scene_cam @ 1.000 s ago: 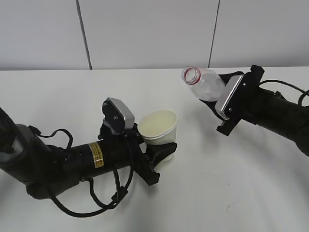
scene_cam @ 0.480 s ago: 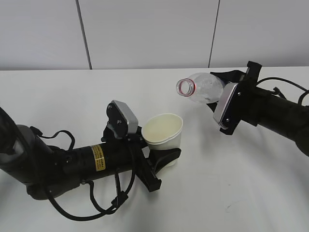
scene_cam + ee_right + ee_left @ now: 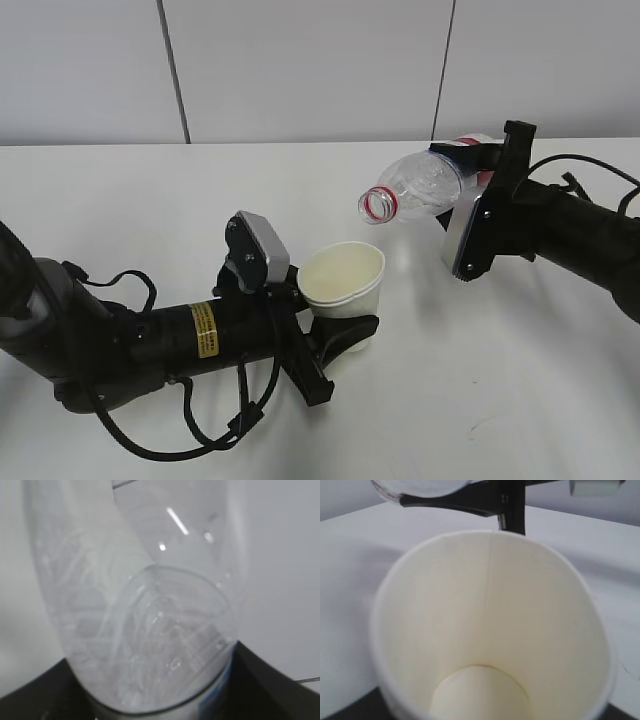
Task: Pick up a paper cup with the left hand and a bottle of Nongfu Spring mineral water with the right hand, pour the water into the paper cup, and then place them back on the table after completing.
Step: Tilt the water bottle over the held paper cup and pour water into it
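My left gripper point(image 3: 343, 315) is shut on the white paper cup point(image 3: 343, 280), holding it above the table point(image 3: 500, 380), mouth tilted toward the left. The cup point(image 3: 490, 630) fills the left wrist view and its inside looks dry. My right gripper point(image 3: 470, 185) is shut on the clear, capless bottle point(image 3: 420, 185), which lies tipped to the left. Its red-ringed mouth point(image 3: 379, 204) hangs just above and right of the cup's rim. In the right wrist view the bottle point(image 3: 145, 620) fills the frame between the black fingers point(image 3: 270, 685). I see no water stream.
The white table stretches round both arms. A grey panelled wall point(image 3: 300, 70) stands behind it. Black cables point(image 3: 200, 430) loop under the left arm near the front edge.
The right gripper has turned the bottle further over, its mouth dropping down and left toward the cup. The left gripper has carried the cup a little to the right and lower.
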Available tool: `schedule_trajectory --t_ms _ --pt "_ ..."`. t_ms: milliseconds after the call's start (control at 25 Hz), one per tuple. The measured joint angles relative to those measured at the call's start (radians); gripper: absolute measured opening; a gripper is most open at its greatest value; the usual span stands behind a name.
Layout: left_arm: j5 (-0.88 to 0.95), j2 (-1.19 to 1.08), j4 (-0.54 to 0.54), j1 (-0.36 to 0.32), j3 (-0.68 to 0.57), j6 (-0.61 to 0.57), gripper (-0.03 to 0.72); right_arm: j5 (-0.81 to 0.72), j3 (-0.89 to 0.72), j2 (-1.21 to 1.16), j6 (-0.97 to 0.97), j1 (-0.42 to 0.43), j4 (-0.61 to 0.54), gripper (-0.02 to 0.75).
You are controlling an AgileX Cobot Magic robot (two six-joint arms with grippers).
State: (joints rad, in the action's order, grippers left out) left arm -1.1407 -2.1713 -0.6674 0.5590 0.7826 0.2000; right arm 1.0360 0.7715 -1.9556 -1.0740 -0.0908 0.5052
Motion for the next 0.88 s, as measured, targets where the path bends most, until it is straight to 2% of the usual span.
schedule_trajectory --t_ms 880 --pt "0.0 0.0 -0.031 0.0 0.0 0.0 0.365 0.031 0.004 0.002 -0.2 0.0 0.0 0.463"
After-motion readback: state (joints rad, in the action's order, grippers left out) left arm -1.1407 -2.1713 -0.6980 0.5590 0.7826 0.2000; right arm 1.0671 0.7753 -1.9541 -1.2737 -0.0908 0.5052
